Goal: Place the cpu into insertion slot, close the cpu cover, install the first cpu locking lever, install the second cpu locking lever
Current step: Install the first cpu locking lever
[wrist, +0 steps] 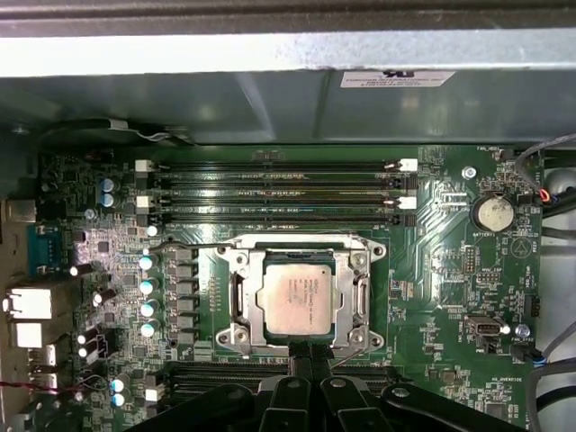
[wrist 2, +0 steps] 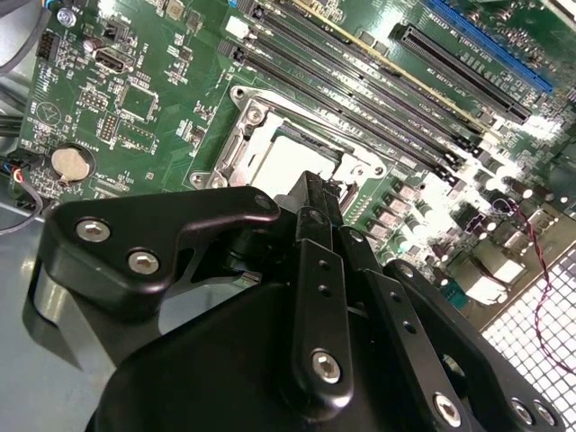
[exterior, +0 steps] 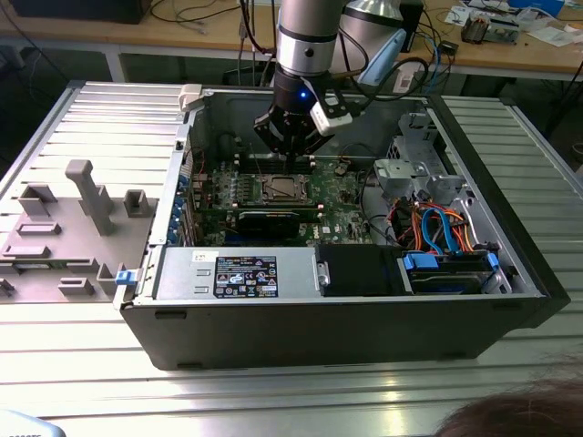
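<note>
The cpu (wrist: 301,301), a silvery square chip, lies flat in the insertion slot (wrist: 227,335) on the green board. The cpu cover (wrist: 297,256) lies down around it as a metal frame. My gripper (wrist: 310,349) is shut, its black fingertips together just at the slot's edge. In the second wrist view the fingertips (wrist 2: 310,191) overlap the socket rim beside the cpu (wrist 2: 283,162). In the exterior view the gripper (exterior: 290,153) hangs inside the open case, just above the cpu (exterior: 283,189). A thin lever wire (wrist: 193,245) runs along one of the slot's memory sides.
Long memory slots (wrist: 270,184) and a coin battery (wrist: 493,213) flank the socket. The case holds a power supply (exterior: 237,273) and a drive cage with blue and orange cables (exterior: 437,228). A grey fixture (exterior: 82,196) stands at the exterior view's left; a person's hair (exterior: 519,414) shows at the lower right.
</note>
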You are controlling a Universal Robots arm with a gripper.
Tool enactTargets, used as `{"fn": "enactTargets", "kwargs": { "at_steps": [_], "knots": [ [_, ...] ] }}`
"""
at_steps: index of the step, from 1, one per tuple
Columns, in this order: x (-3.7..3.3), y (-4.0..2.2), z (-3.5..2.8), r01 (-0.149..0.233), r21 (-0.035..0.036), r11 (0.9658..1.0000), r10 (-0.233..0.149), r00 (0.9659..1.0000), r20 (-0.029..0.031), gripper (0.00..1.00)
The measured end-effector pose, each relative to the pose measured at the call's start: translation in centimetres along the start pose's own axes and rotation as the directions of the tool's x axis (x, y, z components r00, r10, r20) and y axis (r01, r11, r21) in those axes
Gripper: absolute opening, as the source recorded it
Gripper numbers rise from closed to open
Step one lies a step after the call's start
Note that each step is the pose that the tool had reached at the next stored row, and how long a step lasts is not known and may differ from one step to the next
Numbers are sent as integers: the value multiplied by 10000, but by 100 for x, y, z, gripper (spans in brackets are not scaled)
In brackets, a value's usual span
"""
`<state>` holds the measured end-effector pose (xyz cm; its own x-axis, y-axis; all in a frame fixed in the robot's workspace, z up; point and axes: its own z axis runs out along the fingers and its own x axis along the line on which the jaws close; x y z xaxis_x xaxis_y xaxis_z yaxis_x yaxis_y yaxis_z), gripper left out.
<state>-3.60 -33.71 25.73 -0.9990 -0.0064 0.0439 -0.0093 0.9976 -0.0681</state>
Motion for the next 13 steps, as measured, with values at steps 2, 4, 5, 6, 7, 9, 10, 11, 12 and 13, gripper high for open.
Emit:
{"fn": "enactTargets", "kwargs": {
  "at_steps": [2, 4, 5, 6, 7, 9, 10, 11, 12, 13],
  "knots": [
    [0, 0, 0, 36, 1, 10000, -36, 10000, 3, 11],
    [0, 0, 0, 63, 3, 10000, -63, 10000, 4, 11],
    [0, 0, 0, 78, 3, 10000, -78, 10000, 5, 11],
    [0, 0, 0, 101, 5, 9999, -101, 9999, 7, 11],
    [0, 0, 0, 121, 5, 9999, -121, 9999, 8, 11],
    [0, 0, 0, 158, 7, 9999, -158, 9999, 11, 11],
    [0, 0, 0, 181, 8, 9998, -181, 9998, 12, 11],
    [0, 0, 0, 195, 8, 9998, -195, 9998, 14, 11],
    [0, 0, 0, 212, 10, 9998, -212, 9998, 14, 11],
    [0, 0, 0, 235, 11, 9997, -235, 9997, 16, 11]
  ]
}}
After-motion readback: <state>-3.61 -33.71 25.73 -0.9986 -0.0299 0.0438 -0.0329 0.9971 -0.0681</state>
